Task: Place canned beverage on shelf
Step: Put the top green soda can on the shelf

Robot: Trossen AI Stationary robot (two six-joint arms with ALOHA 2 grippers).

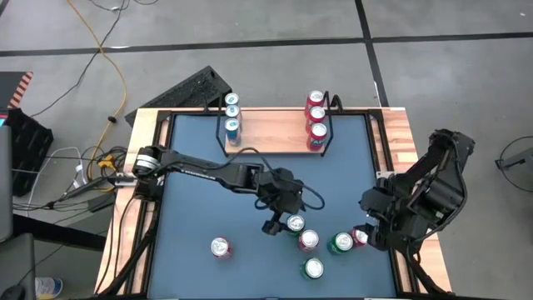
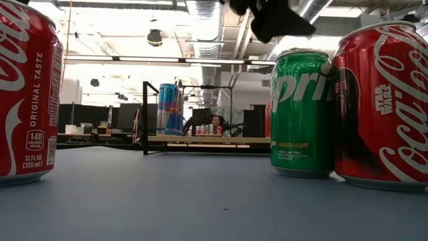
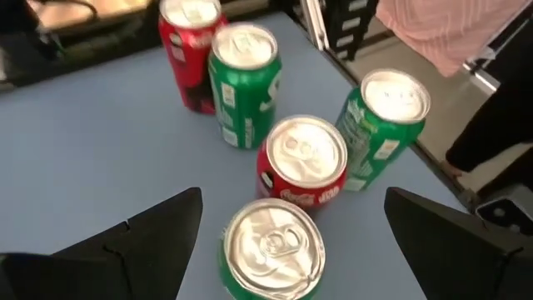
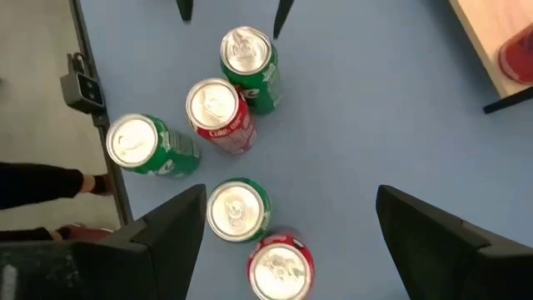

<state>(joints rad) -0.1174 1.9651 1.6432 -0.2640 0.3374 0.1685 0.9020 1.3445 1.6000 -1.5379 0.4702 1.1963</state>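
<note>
Above can cluster near table (image 1: 191, 167) front, left tool (image 1: 283, 218) hangs released over green can (image 3: 271, 250), not touching. Right tool (image 1: 371, 233) released beside cluster. Shelf (image 1: 275, 133) at table's far edge, cans at both ends.

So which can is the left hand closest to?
The green can right between the left hand's open fingers; the other table cans stand farther off.

1. The shelf (image 1: 275, 129) is a pale wood board with visible grain, framed in thin black metal wire.
2. Below the shelf, the table top (image 1: 200, 208) is smooth matt blue, with a wooden rim (image 1: 143, 133).
3. The cans (image 3: 304, 171) are glossy printed metal with bare silvery lids.
</note>
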